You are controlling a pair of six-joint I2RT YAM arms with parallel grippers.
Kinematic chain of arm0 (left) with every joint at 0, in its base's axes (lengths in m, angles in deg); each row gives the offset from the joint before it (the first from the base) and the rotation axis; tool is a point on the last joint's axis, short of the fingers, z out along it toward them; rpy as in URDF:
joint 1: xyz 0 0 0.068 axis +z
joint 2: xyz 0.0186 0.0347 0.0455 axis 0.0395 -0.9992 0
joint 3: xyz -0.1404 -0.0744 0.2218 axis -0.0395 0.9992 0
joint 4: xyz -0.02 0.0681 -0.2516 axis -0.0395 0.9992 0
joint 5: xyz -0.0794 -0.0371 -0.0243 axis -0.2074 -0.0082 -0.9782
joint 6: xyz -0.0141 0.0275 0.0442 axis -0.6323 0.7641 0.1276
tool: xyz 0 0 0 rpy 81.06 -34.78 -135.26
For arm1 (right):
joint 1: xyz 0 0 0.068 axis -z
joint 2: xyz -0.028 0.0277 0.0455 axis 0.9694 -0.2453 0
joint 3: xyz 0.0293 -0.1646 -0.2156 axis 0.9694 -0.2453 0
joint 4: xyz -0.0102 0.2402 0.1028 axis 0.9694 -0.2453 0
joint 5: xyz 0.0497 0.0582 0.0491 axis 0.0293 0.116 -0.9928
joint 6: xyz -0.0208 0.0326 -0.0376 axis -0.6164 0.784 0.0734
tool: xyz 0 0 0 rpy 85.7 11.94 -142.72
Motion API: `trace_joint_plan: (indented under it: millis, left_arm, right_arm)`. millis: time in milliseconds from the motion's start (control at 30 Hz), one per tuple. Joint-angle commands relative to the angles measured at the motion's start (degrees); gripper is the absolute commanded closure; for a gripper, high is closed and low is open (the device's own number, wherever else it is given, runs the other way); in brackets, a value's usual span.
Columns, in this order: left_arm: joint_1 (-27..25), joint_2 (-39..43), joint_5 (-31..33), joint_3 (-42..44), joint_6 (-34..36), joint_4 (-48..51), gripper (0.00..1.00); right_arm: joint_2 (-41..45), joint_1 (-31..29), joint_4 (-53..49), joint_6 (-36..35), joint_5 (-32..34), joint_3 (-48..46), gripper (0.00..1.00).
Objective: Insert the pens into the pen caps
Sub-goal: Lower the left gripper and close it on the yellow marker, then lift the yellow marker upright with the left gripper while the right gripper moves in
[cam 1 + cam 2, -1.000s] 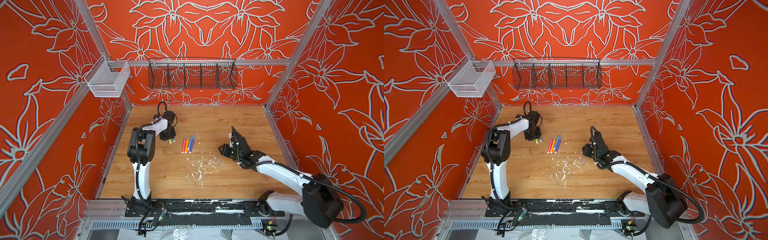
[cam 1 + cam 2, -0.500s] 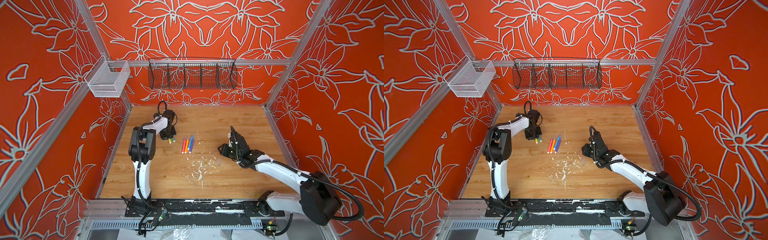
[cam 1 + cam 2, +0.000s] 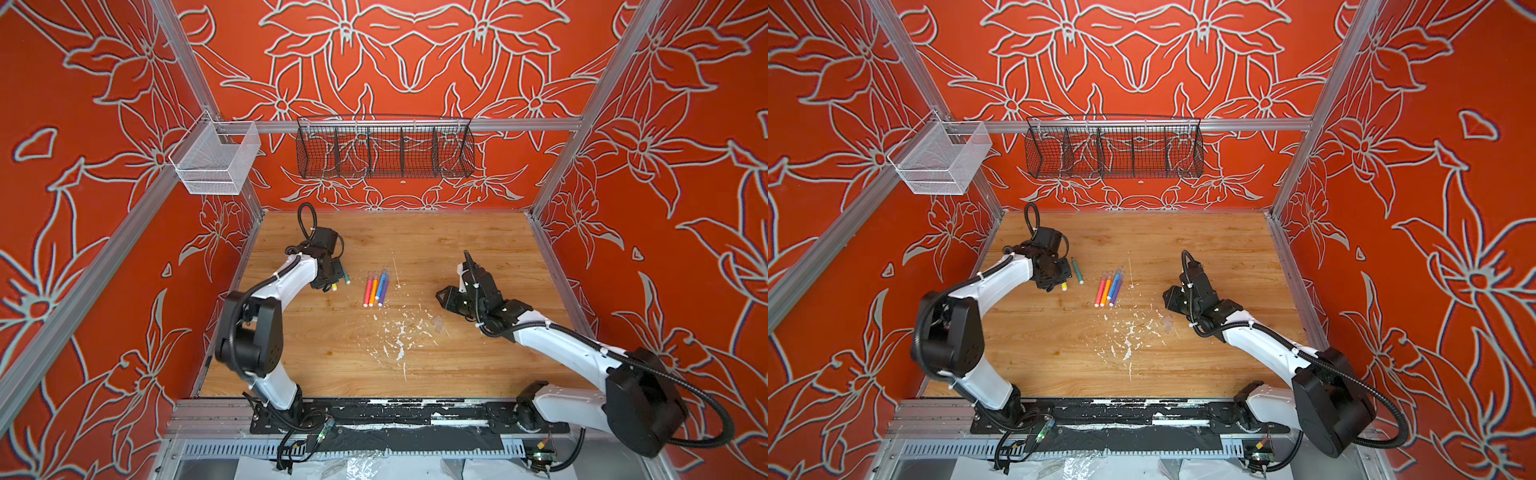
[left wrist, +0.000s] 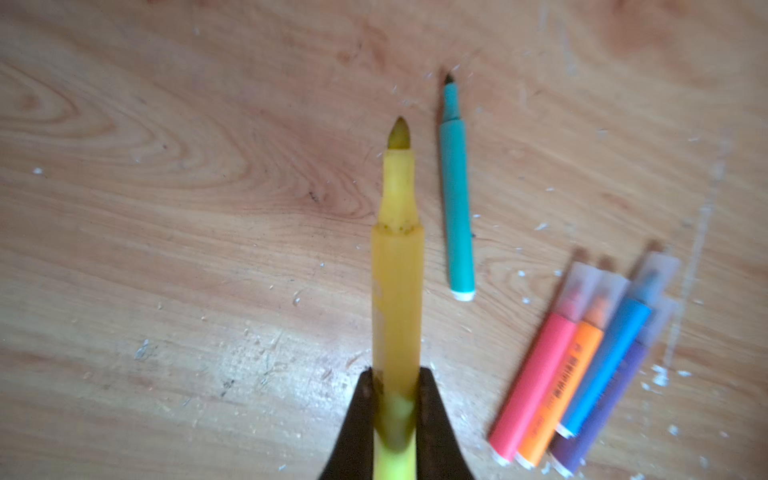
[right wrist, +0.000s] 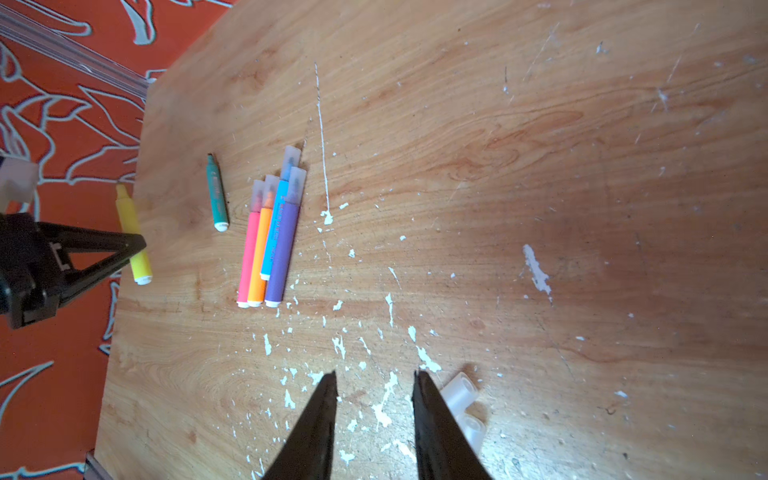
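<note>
- Left gripper (image 4: 395,376): jaws clenched on the middle of the yellow pen's barrel. The pen's felt tip is bare and points away from the wrist.
- Green pen (image 4: 457,208): uncapped, flat on the wooden table (image 3: 457,237). It lies just beside the yellow pen and between it and the other four pens.
- Capped group: the pink pen (image 5: 248,257), orange pen (image 5: 259,253), blue pen (image 5: 274,228) and purple pen (image 5: 284,249) lie side by side, touching. Each has a clear cap over its tip, and the blue pen sits on top, between the orange and purple ones.
- Right gripper (image 5: 374,378): jaws apart, with nothing between them, above the white paint flecks (image 5: 338,345).
- Loose pen caps (image 5: 459,390): two clear caps on the table, just beside the right gripper. In the right wrist view, one finger partly hides them.
- Scratch (image 5: 322,137): a thin white line on the table, alongside the capped group.
- Surroundings: a black wire basket (image 3: 384,147) and a white mesh basket (image 3: 216,160) hang on the frame above the table.
- Lettering: the pen barrels carry dark print that is too blurred to read.
</note>
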Motion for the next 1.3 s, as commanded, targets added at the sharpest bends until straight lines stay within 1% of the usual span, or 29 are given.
trace_joint_plan:
  millis: [0, 67, 167, 233, 300, 400, 533, 667, 867, 1000, 1267]
  left_arm:
    - [-5.1, 5.7, 0.2, 2.8, 2.0, -8.5, 1.0]
    - [-10.1, 7.8, 2.4, 2.9, 4.8, -10.2, 1.0]
    - [-19.9, 9.6, 7.4, 3.1, 11.0, -13.6, 1.0]
    - [-26.3, 9.7, 11.7, 3.3, 14.9, -15.9, 1.0]
    - [-31.1, 8.8, 14.2, 2.9, 17.9, -16.8, 1.0]
    - [-35.2, 7.4, 14.8, 2.2, 20.2, -17.4, 1.0]
    - [-40.2, 8.2, 15.5, 3.7, 23.8, -20.2, 1.0]
    - [-43.4, 11.9, 15.2, 6.9, 25.8, -23.8, 1.0]
    - [-45.1, 17.5, 12.0, 11.2, 27.0, -27.0, 1.0]
    - [-45.6, 17.6, 11.3, 10.8, 27.3, -26.3, 1.0]
    - [-48.1, 14.9, 12.7, 8.4, 28.4, -24.6, 1.0]
  right_arm:
    - [3.5, 0.4, 3.7, 1.0, 0.7, -2.6, 0.67]
    - [5.8, 0.3, 7.2, 1.1, 0.3, -4.8, 0.66]
    - [10.7, 0.4, 13.3, 1.7, -0.4, -8.8, 0.64]
    - [14.6, 0.4, 18.9, 1.8, -1.5, -12.2, 0.61]
    - [18.5, 0.5, 23.6, 1.8, -2.1, -15.4, 0.58]
    - [24.8, 0.5, 29.8, 1.9, -2.3, -19.7, 0.51]
    - [30.7, 0.5, 32.7, 1.3, -2.6, -22.1, 0.47]
    - [30.6, 0.4, 34.5, 1.9, -4.0, -22.3, 0.46]
    - [24.6, 0.4, 38.8, 2.1, -10.1, -20.3, 0.47]
    - [22.1, 0.4, 42.7, 2.2, -14.8, -19.6, 0.47]
    - [18.8, 0.2, 47.1, 3.2, -19.1, -18.9, 0.47]
